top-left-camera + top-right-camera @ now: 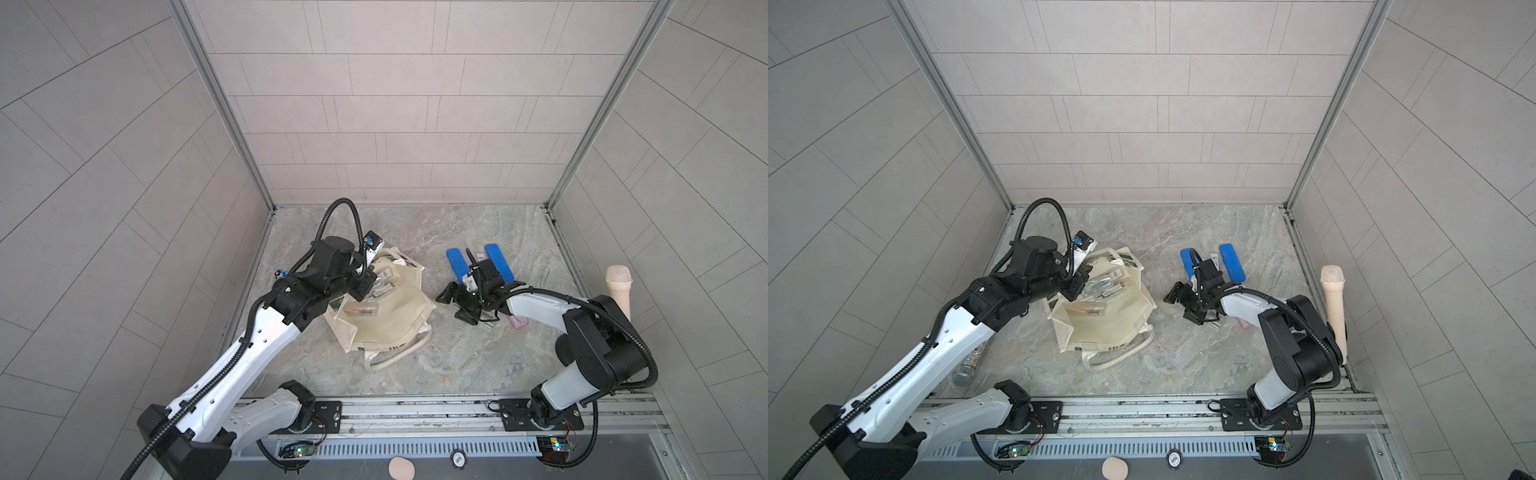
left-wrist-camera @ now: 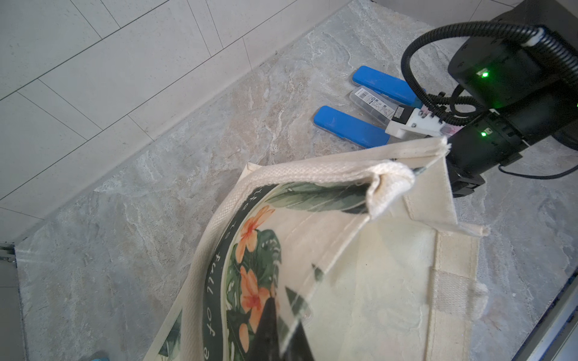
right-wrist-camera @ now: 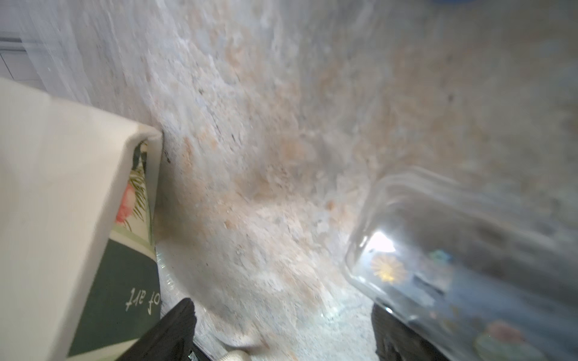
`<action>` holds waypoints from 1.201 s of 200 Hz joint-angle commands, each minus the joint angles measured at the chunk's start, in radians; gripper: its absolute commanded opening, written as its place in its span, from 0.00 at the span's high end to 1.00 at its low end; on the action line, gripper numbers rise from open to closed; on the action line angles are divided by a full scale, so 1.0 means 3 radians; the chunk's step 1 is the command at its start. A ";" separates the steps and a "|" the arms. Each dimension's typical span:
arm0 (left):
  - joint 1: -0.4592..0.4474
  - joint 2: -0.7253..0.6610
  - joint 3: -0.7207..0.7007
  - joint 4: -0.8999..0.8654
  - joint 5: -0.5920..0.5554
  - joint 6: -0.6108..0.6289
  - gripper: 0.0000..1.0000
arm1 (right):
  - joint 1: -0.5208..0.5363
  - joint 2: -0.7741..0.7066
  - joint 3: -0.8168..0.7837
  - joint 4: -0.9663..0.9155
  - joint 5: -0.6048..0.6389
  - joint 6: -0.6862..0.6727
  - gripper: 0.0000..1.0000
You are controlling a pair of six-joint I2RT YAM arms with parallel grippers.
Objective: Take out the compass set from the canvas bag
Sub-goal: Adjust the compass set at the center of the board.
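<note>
Right end effector hangs low over the tabletop with its jaws spread wide and nothing between them but bare stone, as the right wrist view shows. The compass set, in a clear plastic case, lies flat on the tabletop outside the bag, just beside one finger and on the side of the end effector away from the bag (its contents are too blurred to make out). In both top views the right arm covers most of it.

On the other side of that end effector, just beside it, is a corner of the canvas bag. The bag lies slumped on the tabletop with its mouth open upward. More clear cases show inside it.

The left end effector is closed at the bag's rim on the far-left side. In the left wrist view the rim cloth runs in between its dark fingers, so it grips the bag's edge.

Farther back on the tabletop, two blue cases lie side by side with a barcoded clear case between them, well apart from the bag.
</note>
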 commanded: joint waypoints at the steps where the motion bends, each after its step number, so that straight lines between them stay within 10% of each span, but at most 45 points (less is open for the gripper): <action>1: -0.0017 -0.0087 -0.0027 0.0098 -0.0004 0.0048 1.00 | -0.0111 0.0121 0.0067 -0.0024 0.0240 0.0013 0.11; 240: -0.0019 -0.0085 0.0075 0.0072 0.0022 -0.0037 1.00 | -0.0676 -0.0938 -0.0309 -0.1482 0.0610 -0.0427 0.09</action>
